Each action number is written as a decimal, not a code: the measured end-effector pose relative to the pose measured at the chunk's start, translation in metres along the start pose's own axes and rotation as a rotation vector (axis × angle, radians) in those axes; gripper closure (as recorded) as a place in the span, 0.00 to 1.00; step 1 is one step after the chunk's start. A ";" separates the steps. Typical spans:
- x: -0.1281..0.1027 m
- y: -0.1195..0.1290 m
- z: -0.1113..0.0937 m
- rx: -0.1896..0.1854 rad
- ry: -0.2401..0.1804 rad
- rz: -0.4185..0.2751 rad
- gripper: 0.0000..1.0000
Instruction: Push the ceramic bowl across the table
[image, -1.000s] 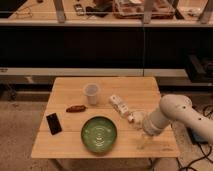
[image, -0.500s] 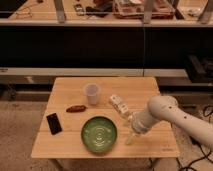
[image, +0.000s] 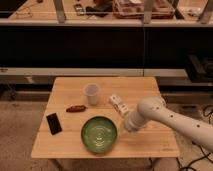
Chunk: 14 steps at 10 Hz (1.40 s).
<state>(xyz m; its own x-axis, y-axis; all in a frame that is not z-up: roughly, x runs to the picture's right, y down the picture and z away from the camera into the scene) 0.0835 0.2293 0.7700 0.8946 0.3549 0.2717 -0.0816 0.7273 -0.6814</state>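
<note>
The green ceramic bowl (image: 99, 134) sits near the front edge of the light wooden table (image: 70, 87), a little left of centre. It is wide, shallow and glossy, with faint rings inside. My white arm reaches in from the right. My gripper (image: 124, 128) is low over the table just right of the bowl's rim, close to it or touching it.
A translucent white cup (image: 91, 93) stands behind the bowl. A small brown item (image: 76, 108) and a black phone-like slab (image: 53, 123) lie to the left. A white power strip lies behind the gripper. Dark shelving stands behind the table.
My arm has swung left across the table, from the right front corner toward the bowl's right rim. The bowl has not visibly moved.
</note>
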 end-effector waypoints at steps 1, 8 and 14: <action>0.001 0.002 0.004 0.003 0.004 -0.023 0.95; 0.015 0.002 -0.001 0.063 0.042 -0.049 0.97; 0.002 0.009 0.027 0.047 0.151 -0.067 0.97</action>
<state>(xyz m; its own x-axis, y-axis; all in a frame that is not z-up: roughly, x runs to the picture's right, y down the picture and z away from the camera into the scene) 0.0722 0.2524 0.7830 0.9542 0.2149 0.2081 -0.0367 0.7746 -0.6314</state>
